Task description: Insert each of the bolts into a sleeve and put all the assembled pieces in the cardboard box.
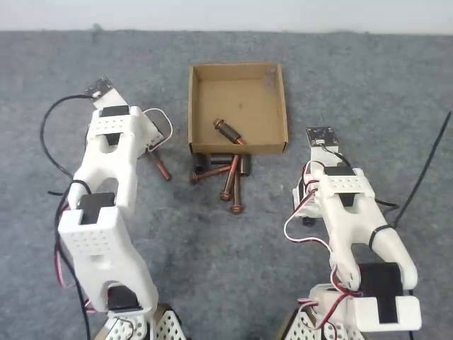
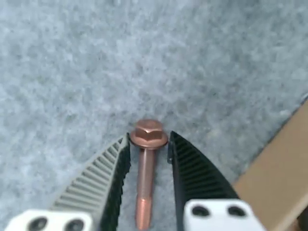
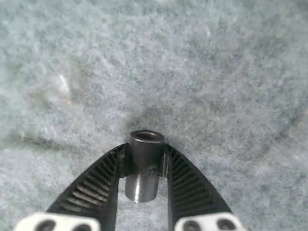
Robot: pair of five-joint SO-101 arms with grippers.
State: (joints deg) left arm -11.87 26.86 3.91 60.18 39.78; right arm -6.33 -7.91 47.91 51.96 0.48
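A copper bolt (image 2: 144,183) sits lengthwise between the fingers of my left gripper (image 2: 148,139), which is still partly open around it just under the hex head. In the high view this bolt (image 1: 162,168) pokes out below the left gripper (image 1: 156,150), left of the cardboard box (image 1: 238,66). My right gripper (image 3: 145,149) is shut on a dark sleeve (image 3: 144,166) held lying flat, its bore facing forward. That gripper (image 1: 308,212) is low over the carpet, right of the box's front corner. One bolt with a sleeve on it (image 1: 228,132) lies inside the box.
A pile of loose bolts (image 1: 231,180) and dark sleeves (image 1: 245,165) lies on the grey carpet just in front of the box. The box's side wall (image 2: 281,183) shows close beside the left gripper. Cables trail beside both arms.
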